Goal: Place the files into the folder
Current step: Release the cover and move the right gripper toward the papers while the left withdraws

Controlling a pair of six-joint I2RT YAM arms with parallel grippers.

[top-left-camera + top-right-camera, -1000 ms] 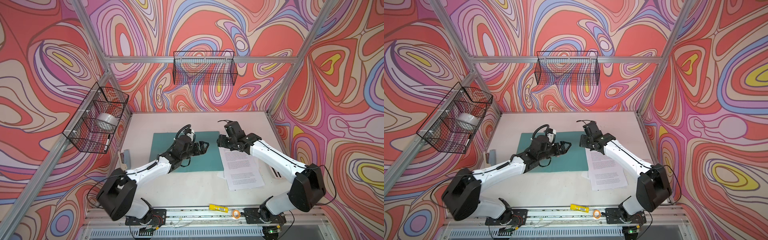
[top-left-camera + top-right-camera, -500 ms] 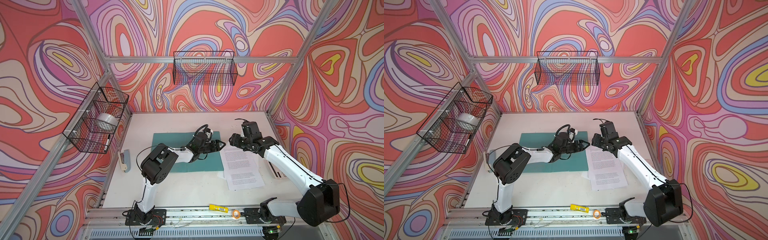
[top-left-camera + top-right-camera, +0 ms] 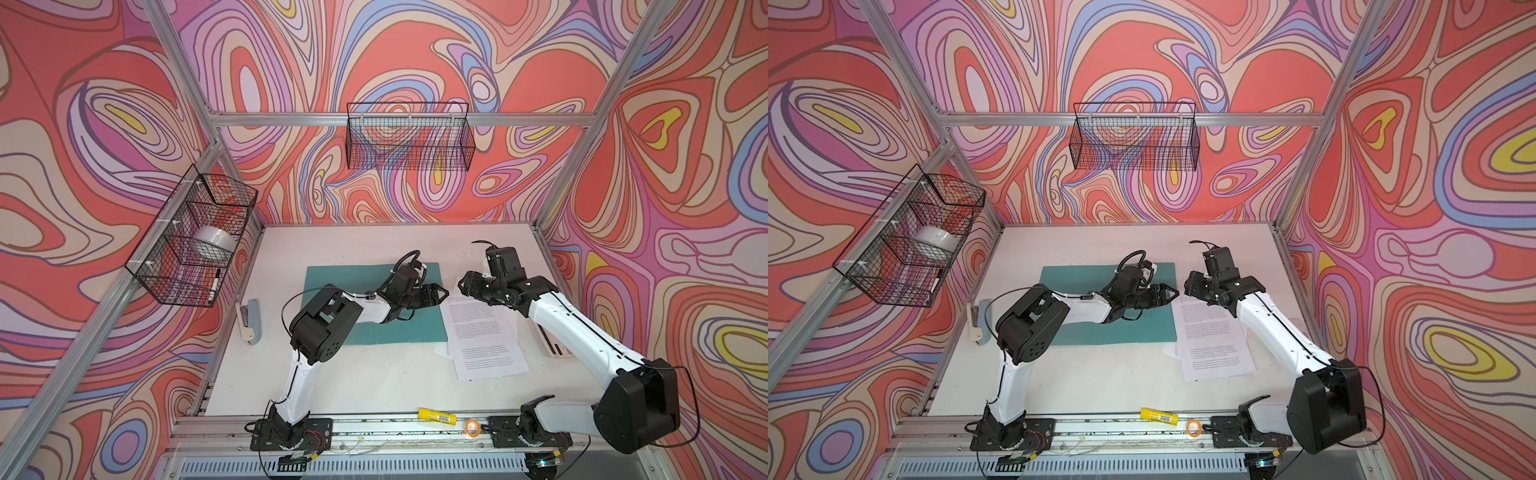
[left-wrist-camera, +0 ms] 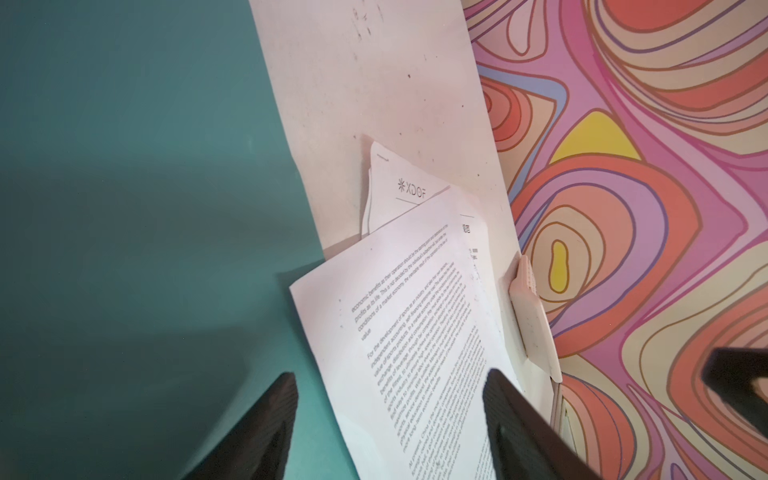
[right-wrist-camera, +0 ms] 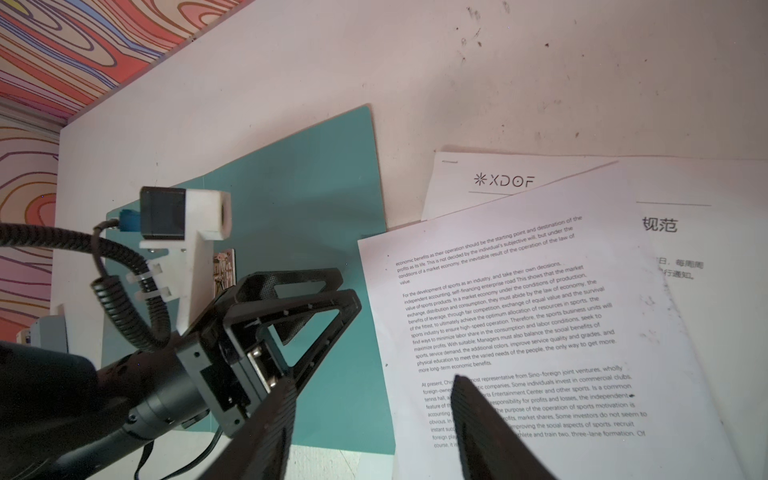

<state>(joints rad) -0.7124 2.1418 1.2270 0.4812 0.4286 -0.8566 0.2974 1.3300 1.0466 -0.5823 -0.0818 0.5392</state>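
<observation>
Your left claw and right claw both gape empty; among the white printed paper sheets the top one hides most of the rest, overlapping the flat teal-green folder.

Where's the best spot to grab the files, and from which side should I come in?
Grip the top sheet's left edge near its far corner, where the files overlap the folder and cast a shadow, so it seems slightly raised. Come from the folder side with the left gripper, which is open astride that edge. Elsewhere the sheets lie mostly flat, offering little lip.
</observation>
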